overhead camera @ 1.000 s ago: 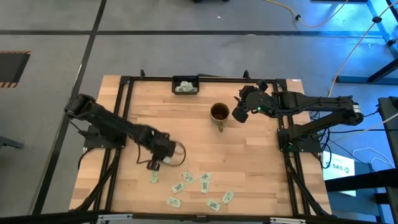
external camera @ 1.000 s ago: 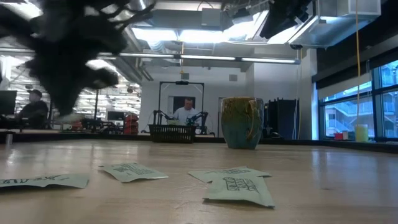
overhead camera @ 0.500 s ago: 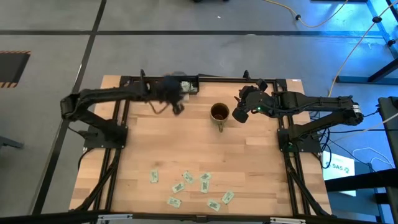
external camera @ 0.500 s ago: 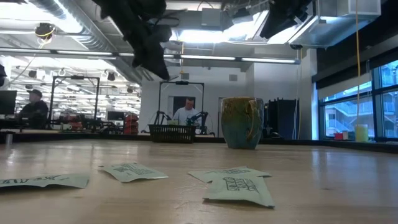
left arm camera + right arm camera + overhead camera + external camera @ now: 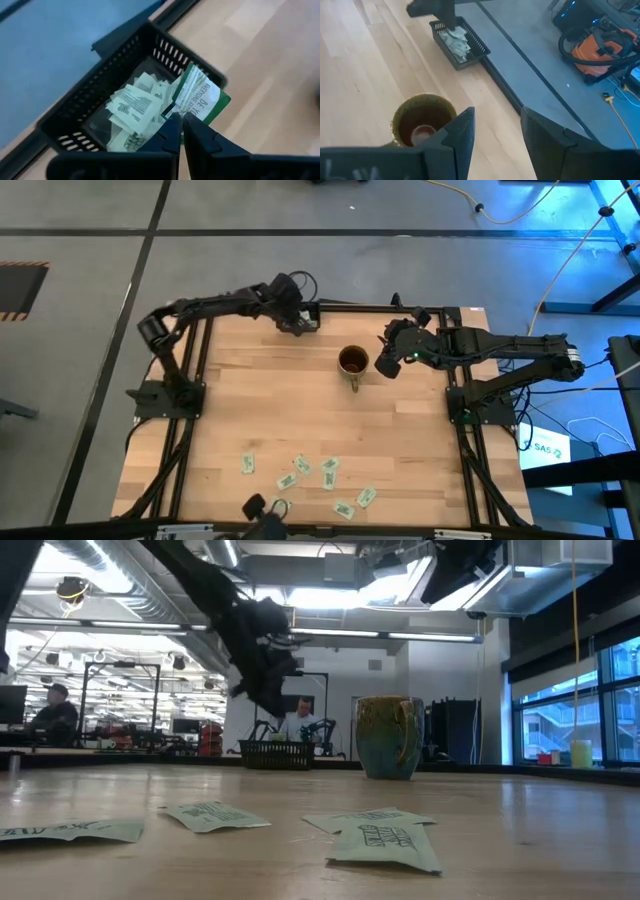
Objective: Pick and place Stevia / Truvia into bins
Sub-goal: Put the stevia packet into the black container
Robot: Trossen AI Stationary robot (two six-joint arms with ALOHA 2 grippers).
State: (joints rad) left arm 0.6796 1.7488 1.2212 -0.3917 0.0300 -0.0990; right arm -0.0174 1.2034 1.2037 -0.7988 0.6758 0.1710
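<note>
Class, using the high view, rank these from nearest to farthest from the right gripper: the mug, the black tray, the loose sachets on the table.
Measured from the right gripper:
1. Mug, just beside it, mid-table.
2. Black tray, at the far edge, under the left gripper.
3. Loose sachets, scattered along the near edge.

White-and-green paper sachets [image 5: 300,478] lie scattered flat on the near part of the wooden table. One more green-printed sachet [image 5: 197,97] is held tilted in the closed left gripper, just over the rim of the small black rectangular mesh tray [image 5: 80,107] at the far edge, which holds a loose pile of sachets [image 5: 132,107]. The round brown-gold mug [image 5: 352,362] stands upright mid-table, handle toward the near side.
</note>
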